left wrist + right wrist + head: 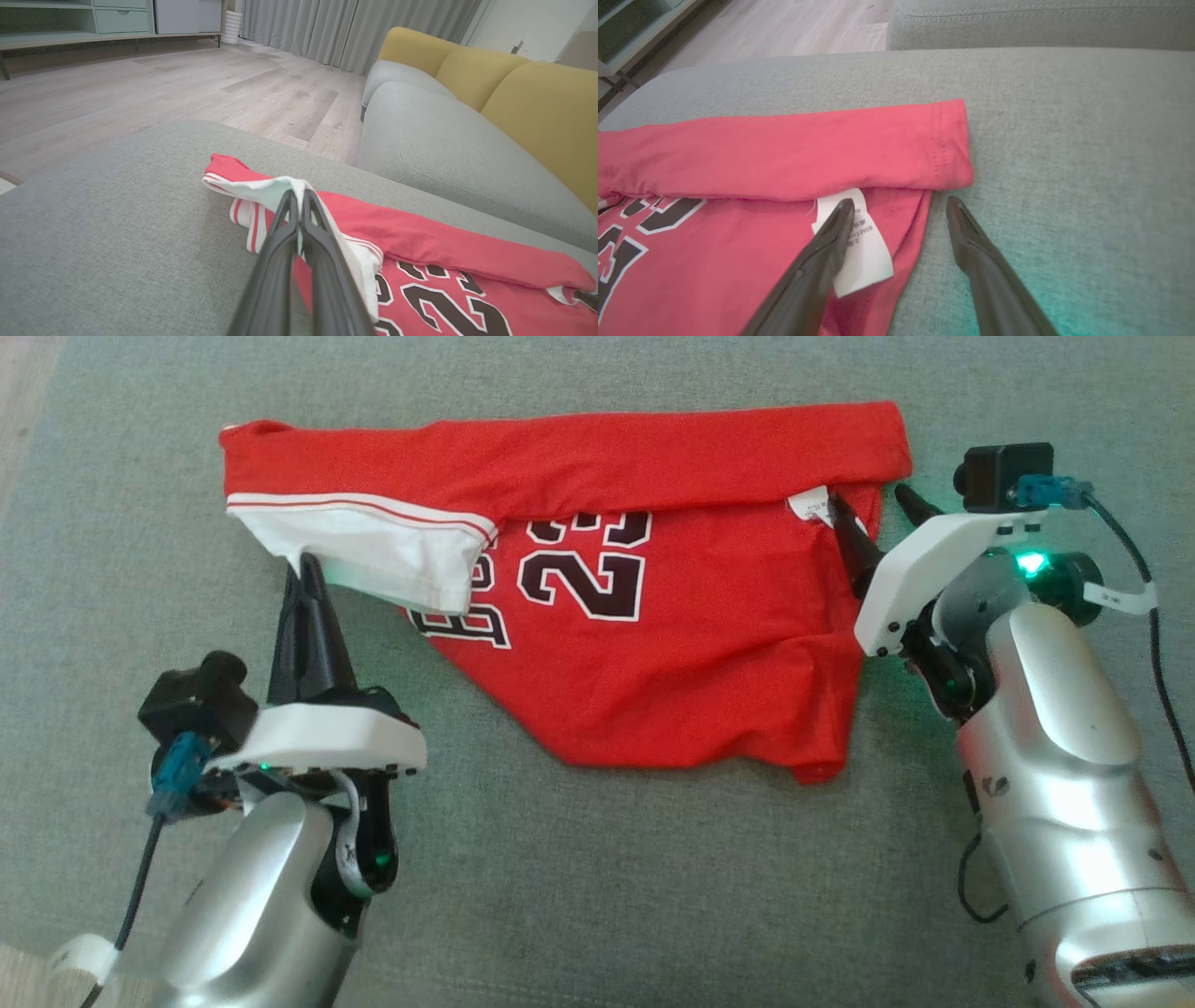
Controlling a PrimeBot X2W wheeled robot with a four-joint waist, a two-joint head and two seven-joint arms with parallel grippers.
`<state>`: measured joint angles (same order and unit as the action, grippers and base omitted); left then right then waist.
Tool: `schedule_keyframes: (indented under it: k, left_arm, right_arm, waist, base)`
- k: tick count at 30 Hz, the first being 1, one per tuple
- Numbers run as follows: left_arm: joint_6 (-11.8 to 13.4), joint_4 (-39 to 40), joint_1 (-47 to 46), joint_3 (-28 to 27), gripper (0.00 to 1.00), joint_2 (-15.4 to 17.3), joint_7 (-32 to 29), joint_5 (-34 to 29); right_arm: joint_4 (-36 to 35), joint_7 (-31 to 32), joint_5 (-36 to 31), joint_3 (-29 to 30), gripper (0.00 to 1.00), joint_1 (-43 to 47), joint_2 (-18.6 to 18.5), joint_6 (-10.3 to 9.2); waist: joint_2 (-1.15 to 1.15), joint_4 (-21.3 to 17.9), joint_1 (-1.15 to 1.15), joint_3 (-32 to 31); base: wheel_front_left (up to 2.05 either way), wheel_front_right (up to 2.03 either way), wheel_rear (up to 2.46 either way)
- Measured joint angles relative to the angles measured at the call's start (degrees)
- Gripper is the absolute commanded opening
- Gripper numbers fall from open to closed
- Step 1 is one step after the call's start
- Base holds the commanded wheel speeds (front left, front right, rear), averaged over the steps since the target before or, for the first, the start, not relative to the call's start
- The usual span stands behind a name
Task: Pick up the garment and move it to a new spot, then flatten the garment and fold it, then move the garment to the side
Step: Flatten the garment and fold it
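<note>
The garment (653, 616) is a red jersey with dark numbers and white striped trim, lying partly folded on the grey cushion (597, 859). My left gripper (306, 563) is shut on the garment's white trimmed edge (280, 186) at its left side. My right gripper (868, 502) stands open at the garment's right edge, one finger over the white label (861, 242) and the other over bare cushion (1064, 163). The far strip of the garment (808, 149) is folded over toward me.
A grey and yellow sofa (467, 116) stands beyond the cushion. Wooden floor (163, 88) lies to the far left, with a low cabinet (93, 18) and curtains (336, 28) at the room's end.
</note>
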<state>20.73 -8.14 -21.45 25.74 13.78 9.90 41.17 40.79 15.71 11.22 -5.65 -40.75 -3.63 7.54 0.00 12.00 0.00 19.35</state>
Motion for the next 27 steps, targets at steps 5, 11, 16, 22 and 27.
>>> schedule_keyframes:
  k: [5,11,16,22,27]
  left_arm:
    - [-0.07,0.02,-0.03,0.26,0.0,-0.18,0.0,-0.45]
    - [-0.08,0.67,-0.68,0.53,0.0,-0.25,0.01,-0.49]
    - [-0.12,0.94,-0.68,1.05,0.0,-0.35,0.01,-0.51]
    - [-0.13,1.18,-0.68,2.03,0.0,-0.55,0.01,-0.9]
    - [-0.13,1.58,-0.69,2.05,0.0,-0.53,0.32,-0.91]
  right_arm:
    - [2.53,0.0,2.3,-1.05,1.0,-1.37,-0.04,0.0]
    - [4.92,-1.48,3.42,-1.01,1.0,-4.94,-0.59,-0.01]
    - [7.71,-2.65,3.67,-0.79,1.0,-6.7,-0.79,0.0]
    - [11.24,-4.32,3.23,-0.04,0.55,-9.04,-0.82,-0.01]
    - [13.11,-7.27,2.14,0.42,0.0,-10.55,-0.82,0.0]
  waist:
    - [0.0,0.47,0.0,0.7]
    - [0.0,0.89,0.0,1.49]
    - [0.0,1.38,0.0,1.99]
    - [0.0,2.1,0.0,2.47]
    - [0.0,2.04,0.0,2.19]
  base:
    - [0.0,0.0,0.0]
    - [0.0,0.0,0.0]
    - [0.0,0.0,0.0]
    - [0.0,0.0,0.0]
    - [0.0,0.0,0.0]
